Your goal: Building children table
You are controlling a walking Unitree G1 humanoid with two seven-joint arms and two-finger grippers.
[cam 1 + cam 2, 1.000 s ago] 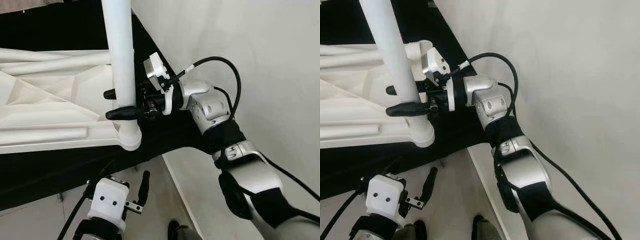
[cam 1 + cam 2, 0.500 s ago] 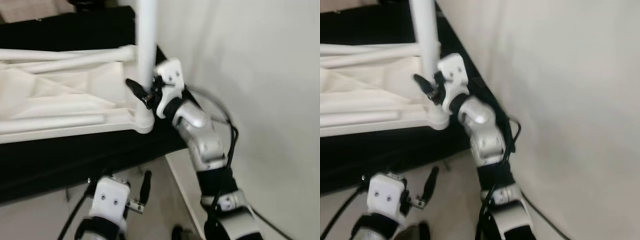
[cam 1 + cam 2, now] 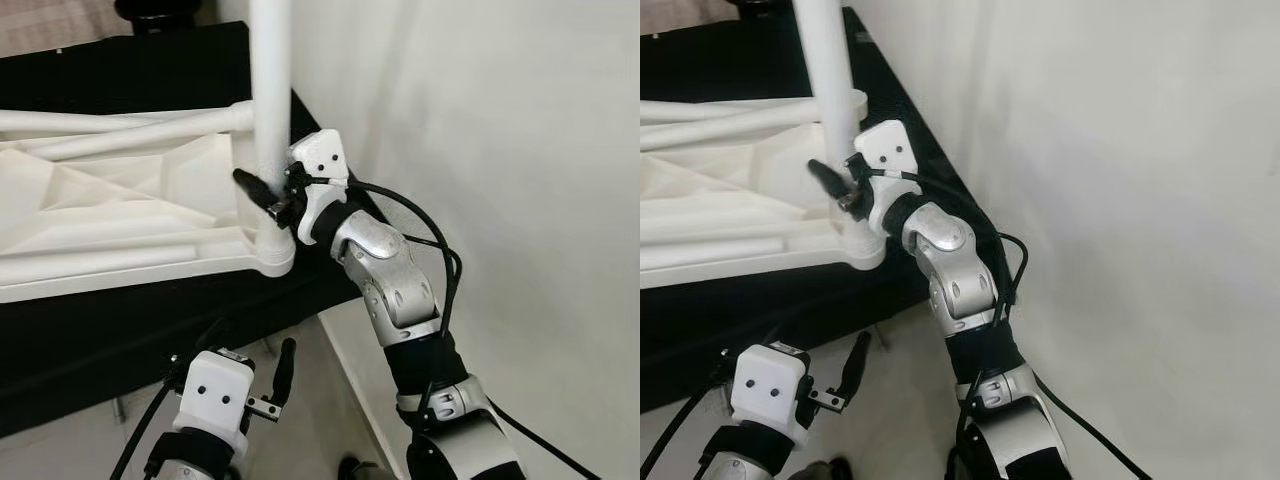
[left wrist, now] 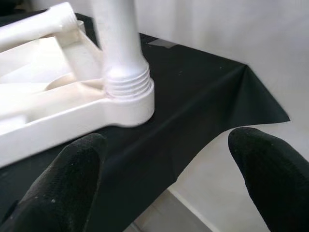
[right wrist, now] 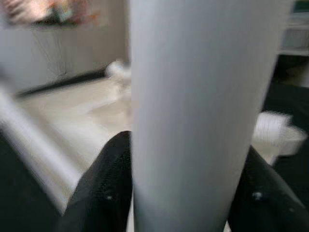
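A white plastic table top (image 3: pixel 120 215) lies upside down on a black-covered surface. A white table leg (image 3: pixel 270 90) stands upright in its near corner socket (image 4: pixel 128 89), where threads show at the joint. My right gripper (image 3: pixel 262 190) is shut on the leg just above the socket, and in the right wrist view the leg (image 5: pixel 193 116) sits between the black fingers (image 5: pixel 108 193). My left gripper (image 3: pixel 245 352) hangs open and holds nothing, low in front of the black surface's edge. In the left wrist view it (image 4: pixel 164 179) faces the socket from the front.
A white wall (image 3: pixel 500 150) stands close on the right, beside the black cloth's corner (image 4: pixel 241 72). A second white tube (image 3: pixel 130 125) lies along the far side of the table top. Pale floor (image 3: pixel 70 440) lies below the black surface.
The right arm has folded its elbow in and its wrist has turned around the leg while still gripping it. The camera has shifted. The left gripper stays put.
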